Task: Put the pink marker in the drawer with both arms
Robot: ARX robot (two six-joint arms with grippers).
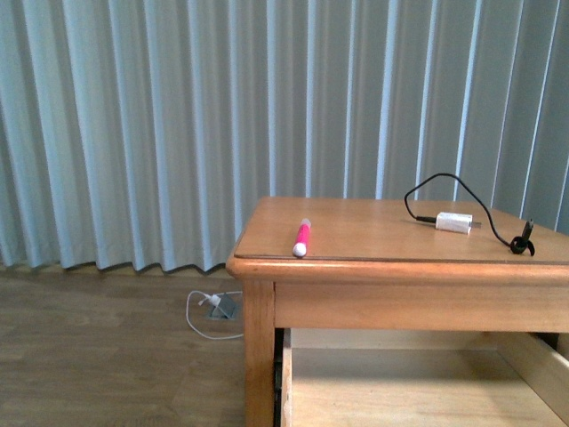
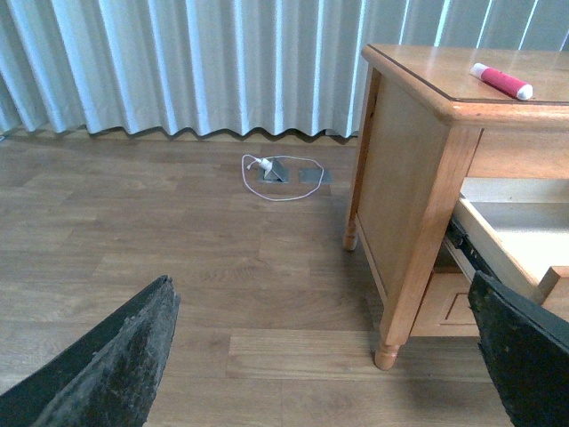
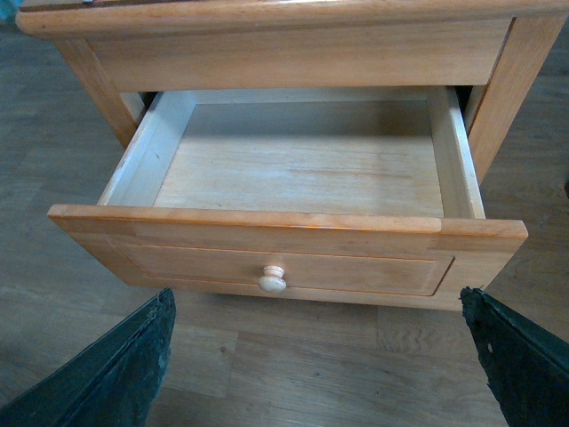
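The marker (image 1: 302, 238) lies on the bench (image 1: 373, 233) near its front left corner; the charger (image 1: 453, 221) sits well apart to the right. Under the top, the drawer (image 3: 267, 219) stands pulled out forward. Left of the bench, a cord (image 1: 197, 320) lies on the floor (image 1: 89, 356).

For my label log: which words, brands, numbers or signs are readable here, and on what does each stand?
None readable. The pink marker shows no legible print; the white charger block is too small to tell; the drawer front and its knob are bare wood.
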